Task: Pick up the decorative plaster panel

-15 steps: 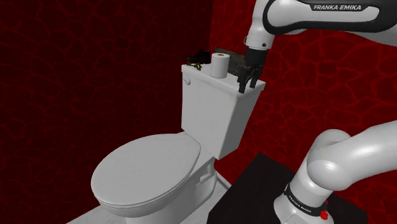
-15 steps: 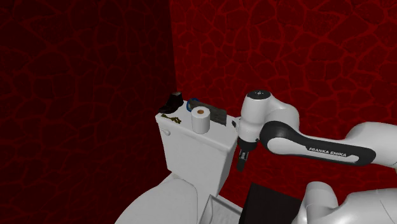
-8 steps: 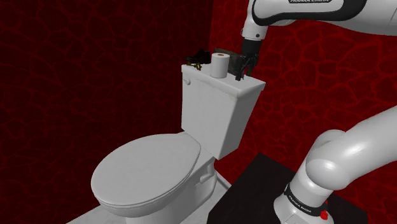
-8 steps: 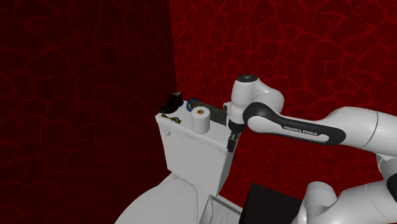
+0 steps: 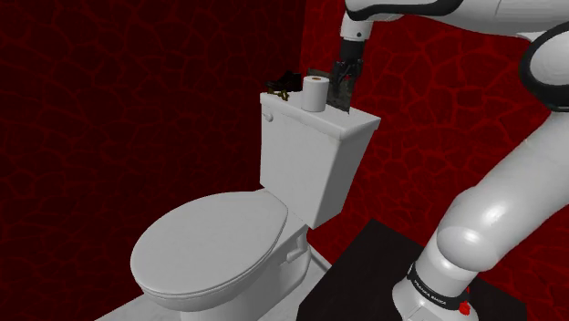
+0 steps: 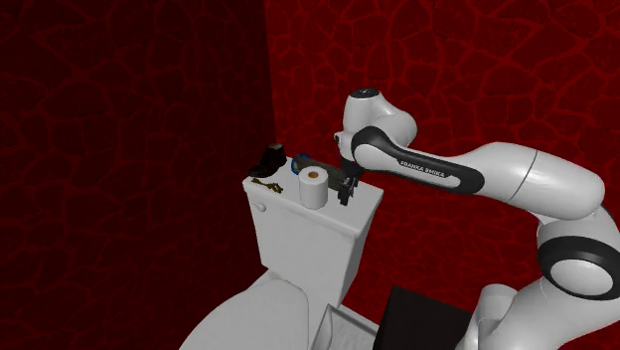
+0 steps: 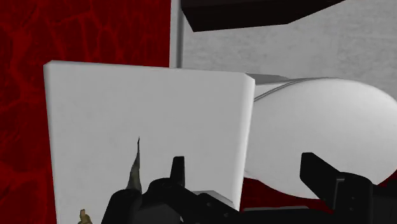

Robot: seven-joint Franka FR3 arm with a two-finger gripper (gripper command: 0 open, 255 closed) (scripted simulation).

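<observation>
Evidently at the approach: gripper [image 5: 343,91] is held low over the panel [image 6: 333,176], which lies at the tank lid's [image 5: 363,122] back edge behind the paper roll [image 5: 315,93]. Fingers are seen parted, nothing clasped — presumably so its thin edges can be straddled.

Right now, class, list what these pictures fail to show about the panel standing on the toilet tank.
1. The dark panel: in the shoulder view the end effector covers most of it, so contact is unclear.
2. Its surface pattern: too dark and small in both exterior views.
3. The small dark items at the toilet tank end: too small to name.
</observation>
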